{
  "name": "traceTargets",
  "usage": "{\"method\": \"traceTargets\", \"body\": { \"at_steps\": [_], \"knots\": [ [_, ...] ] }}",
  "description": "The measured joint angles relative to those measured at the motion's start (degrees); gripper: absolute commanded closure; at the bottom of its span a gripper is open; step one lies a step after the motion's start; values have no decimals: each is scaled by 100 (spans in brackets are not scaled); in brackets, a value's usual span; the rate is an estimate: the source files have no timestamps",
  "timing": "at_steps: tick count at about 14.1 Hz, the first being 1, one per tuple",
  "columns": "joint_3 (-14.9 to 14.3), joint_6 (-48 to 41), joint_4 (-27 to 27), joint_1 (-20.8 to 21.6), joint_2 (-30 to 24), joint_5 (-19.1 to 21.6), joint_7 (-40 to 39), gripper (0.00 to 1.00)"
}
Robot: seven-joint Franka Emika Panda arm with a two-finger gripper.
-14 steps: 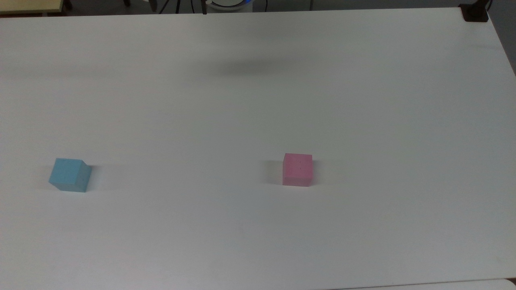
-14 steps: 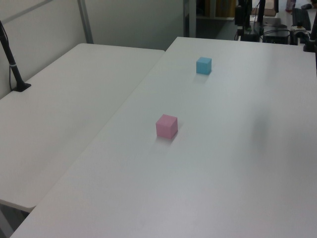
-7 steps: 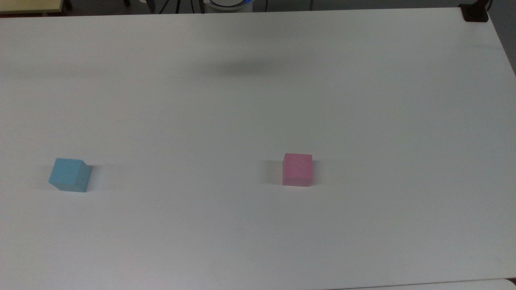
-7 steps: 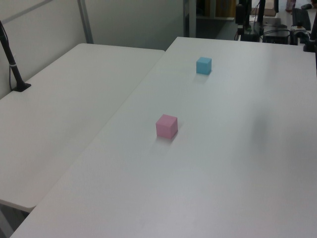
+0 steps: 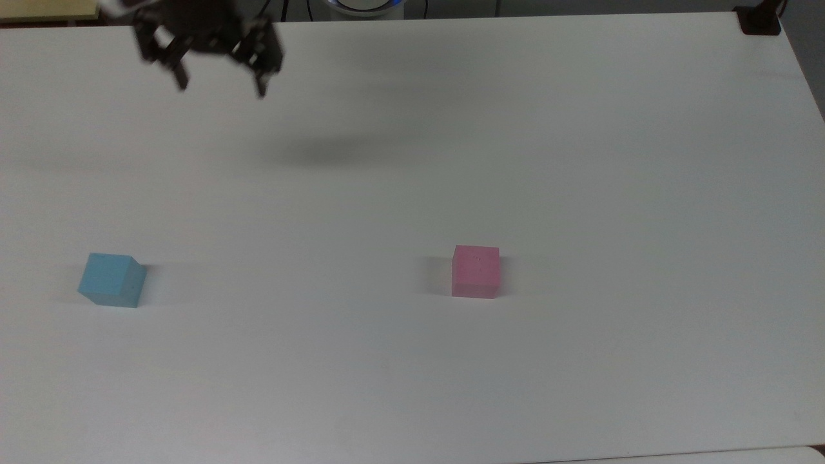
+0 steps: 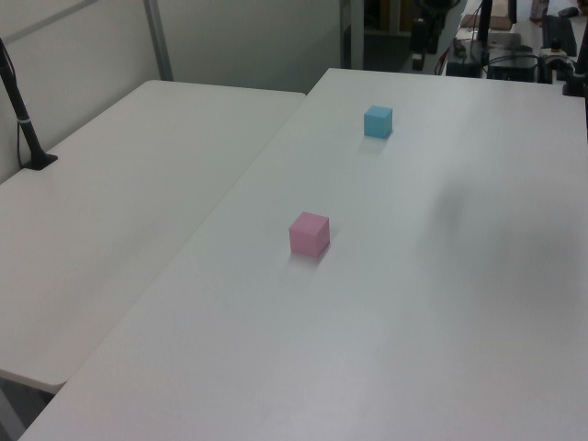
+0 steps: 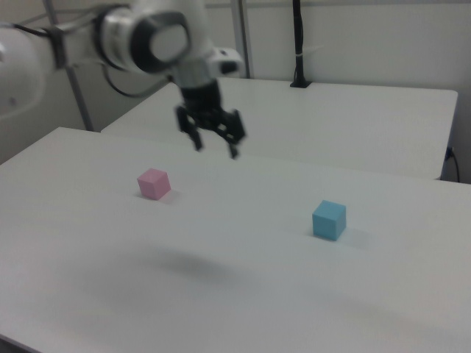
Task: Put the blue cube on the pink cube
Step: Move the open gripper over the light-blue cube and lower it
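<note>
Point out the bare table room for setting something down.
The stretch between the blue cube and the pink cube is bare, as is the table on the top view's right of the pink cube and along the near edge. The open gripper hangs over the far edge.

Arm — motion-blurred in the right view, its rear part cut off by the right view's left edge. Gripper: upper body cropped by the top edge of the top view; fingertips smeared. Pink cube — marks on its top face too faint to read. Clutter behind the table in the left view is too dark and small to identify.
</note>
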Motion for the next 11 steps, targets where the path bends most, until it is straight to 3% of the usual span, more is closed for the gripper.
{"method": "traceTargets", "body": {
  "at_steps": [3,6,11],
  "knots": [
    [-40,1170,89,-536,780,3,-307,0],
    [-74,1761,525,-897,1538,3,-341,0],
    [-81,3162,712,-1132,2345,3,-340,0]
  ]
}}
